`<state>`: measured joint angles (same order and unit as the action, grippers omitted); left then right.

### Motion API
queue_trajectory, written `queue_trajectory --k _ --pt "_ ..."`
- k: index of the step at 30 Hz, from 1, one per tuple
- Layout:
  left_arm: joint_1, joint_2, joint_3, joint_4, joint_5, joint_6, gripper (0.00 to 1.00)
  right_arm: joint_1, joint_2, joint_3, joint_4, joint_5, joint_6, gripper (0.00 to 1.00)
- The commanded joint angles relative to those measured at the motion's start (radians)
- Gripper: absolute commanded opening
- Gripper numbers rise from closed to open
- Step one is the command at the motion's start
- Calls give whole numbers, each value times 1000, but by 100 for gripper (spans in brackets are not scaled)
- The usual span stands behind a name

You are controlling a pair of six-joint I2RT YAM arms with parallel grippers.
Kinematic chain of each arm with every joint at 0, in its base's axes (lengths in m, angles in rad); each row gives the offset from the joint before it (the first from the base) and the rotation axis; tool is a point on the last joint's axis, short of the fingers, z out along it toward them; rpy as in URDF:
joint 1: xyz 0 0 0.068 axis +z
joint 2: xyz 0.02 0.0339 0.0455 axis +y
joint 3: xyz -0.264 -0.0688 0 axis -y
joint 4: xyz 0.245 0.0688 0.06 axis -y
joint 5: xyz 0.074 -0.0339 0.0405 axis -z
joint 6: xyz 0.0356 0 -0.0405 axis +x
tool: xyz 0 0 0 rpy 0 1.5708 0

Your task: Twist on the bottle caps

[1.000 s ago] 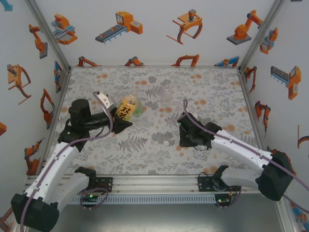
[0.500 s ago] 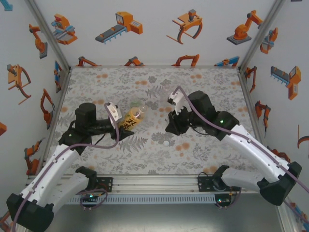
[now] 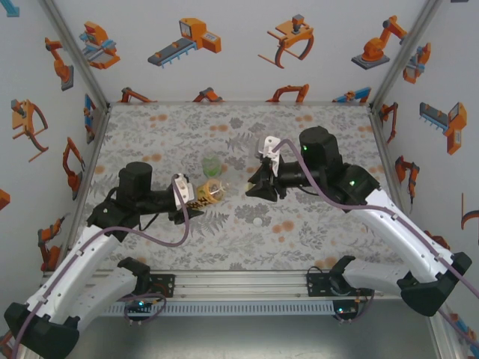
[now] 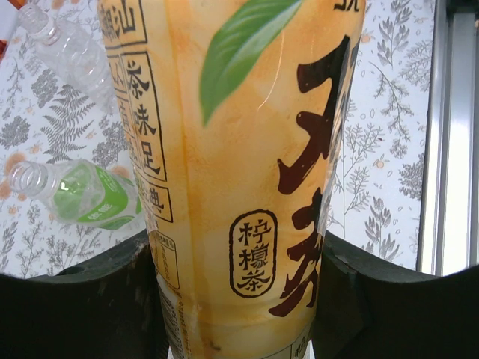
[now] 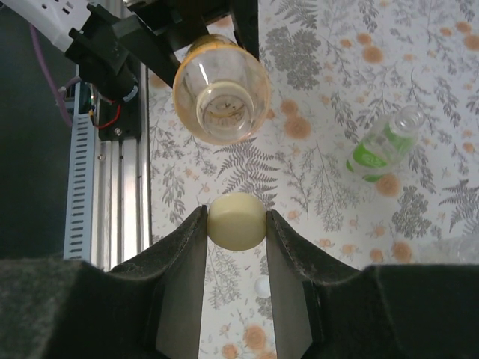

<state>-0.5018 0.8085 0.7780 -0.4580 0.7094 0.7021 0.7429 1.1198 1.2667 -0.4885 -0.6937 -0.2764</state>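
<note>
My left gripper (image 3: 196, 197) is shut on the yellow-orange labelled bottle (image 3: 212, 191), which it holds off the table with the open mouth pointing right. In the left wrist view the bottle (image 4: 239, 172) sits clamped between the black fingers (image 4: 105, 299). My right gripper (image 3: 253, 187) is shut on the pale yellow cap (image 5: 236, 221), held a short way in front of the bottle's mouth (image 5: 221, 99), not touching it. The green-tinted bottle (image 3: 212, 166) sits on the table behind them. The colourless bottle (image 4: 63, 48) is farther back.
A small white cap (image 3: 258, 221) rests on the patterned table between the arms, also seen below the right fingers (image 5: 261, 286). The aluminium rail (image 3: 239, 288) runs along the near edge. White walls with orange robot pictures close in the sides.
The right gripper rose from the table with the cap and swung left and back to face the bottle. The left arm tipped the bottle down and to the right, toward it.
</note>
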Motion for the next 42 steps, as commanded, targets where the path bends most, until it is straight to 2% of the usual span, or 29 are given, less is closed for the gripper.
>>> queue_trajectory --k 1,7,12,17,42 --pt "-23 19 19 -22 11 63 0 -4 1 -12 90 -81 -38 22" --pt "-56 17 -5 -48 13 69 0 -3 43 -15 152 -149 -23 22" --pt "-55 26 0 -51 -5 66 0 -2 79 15 52 -177 -151 22" --pt "-55 54 32 -59 -25 25 0 -2 92 29 -1 -180 -211 22" --pt "-63 100 47 -86 4 27 0 12 144 44 8 -176 -199 20"
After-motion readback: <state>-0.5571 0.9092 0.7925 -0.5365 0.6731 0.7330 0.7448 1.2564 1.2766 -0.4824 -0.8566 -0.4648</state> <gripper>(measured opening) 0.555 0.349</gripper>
